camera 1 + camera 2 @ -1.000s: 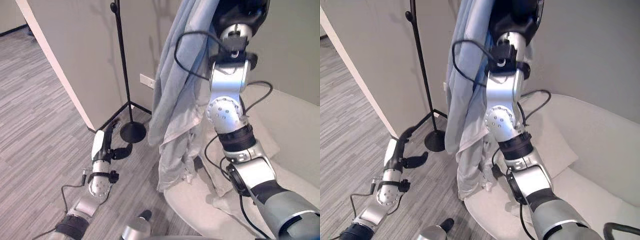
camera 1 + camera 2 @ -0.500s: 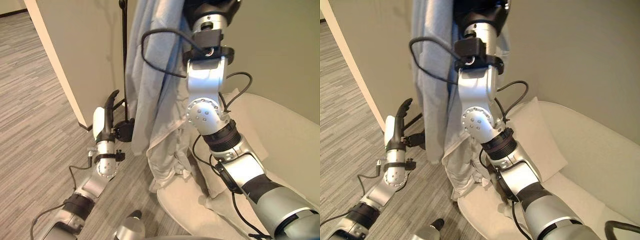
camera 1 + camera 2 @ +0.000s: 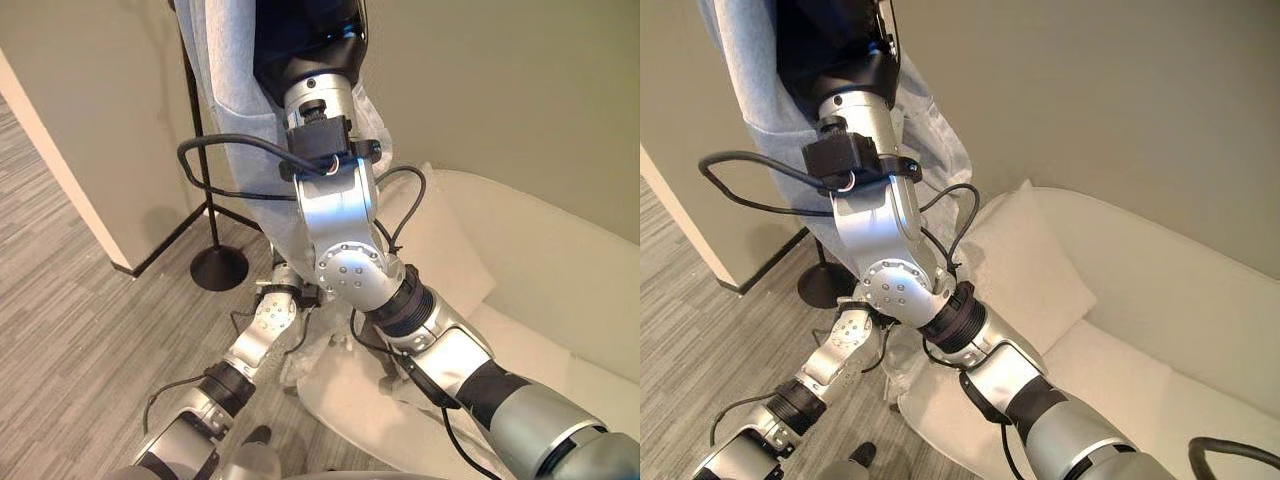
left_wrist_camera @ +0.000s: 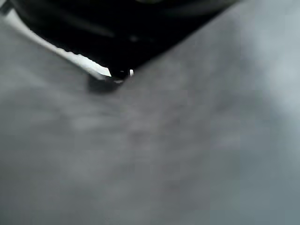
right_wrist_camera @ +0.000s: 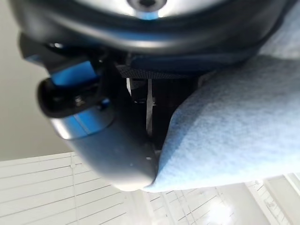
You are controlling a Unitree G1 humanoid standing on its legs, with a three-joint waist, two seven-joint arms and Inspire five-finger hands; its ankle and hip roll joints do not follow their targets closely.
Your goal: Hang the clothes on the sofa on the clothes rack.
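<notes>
No higher than 1 s ago, right hand (image 5: pixel 93 117) w/ fingers clenched on pale blue fabric garment (image 3: pixel 235 90), beside black metal clothes rack pole (image 3: pixel 200 150); left hand fingers hidden behind cloth—can't tell.

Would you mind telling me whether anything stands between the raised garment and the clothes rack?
Nothing visible does. The right hand holds the light blue garment high, right beside the rack's black pole; the hooks lie above the views.

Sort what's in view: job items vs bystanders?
Job: light blue garment, gripped high by the right robot hand; clothes rack; white sofa; left robot hand, against the fabric.
Bystanders: white cushion; beige wall.
</notes>
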